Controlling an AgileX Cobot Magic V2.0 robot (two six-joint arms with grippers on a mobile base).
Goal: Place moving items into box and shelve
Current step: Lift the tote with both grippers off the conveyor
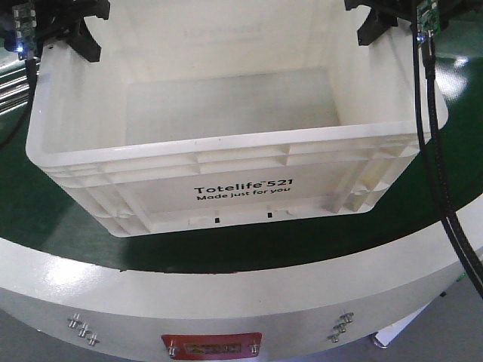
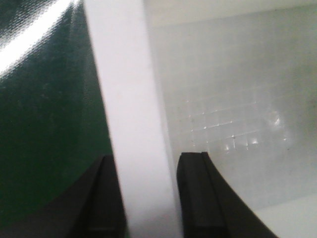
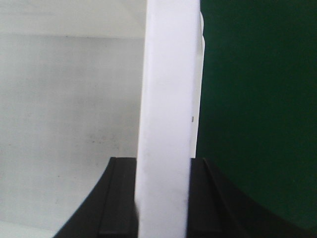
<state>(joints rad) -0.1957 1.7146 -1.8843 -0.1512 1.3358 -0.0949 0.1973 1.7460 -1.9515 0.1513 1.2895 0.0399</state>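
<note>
The box, a large white crate printed "Totelife 521", stands on the green surface, and its inside shows nothing. The moving items are out of view in every frame. My left gripper is at the box's far left rim. In the left wrist view it straddles the white rim, one finger outside and one inside, pressed against it. My right gripper is at the far right rim. The right wrist view shows it clamped on the rim, with both pads touching.
The green surface curves around the box. In front of it lies a white machine edge with bolts and a red plate. Black cables hang down past the box's right side.
</note>
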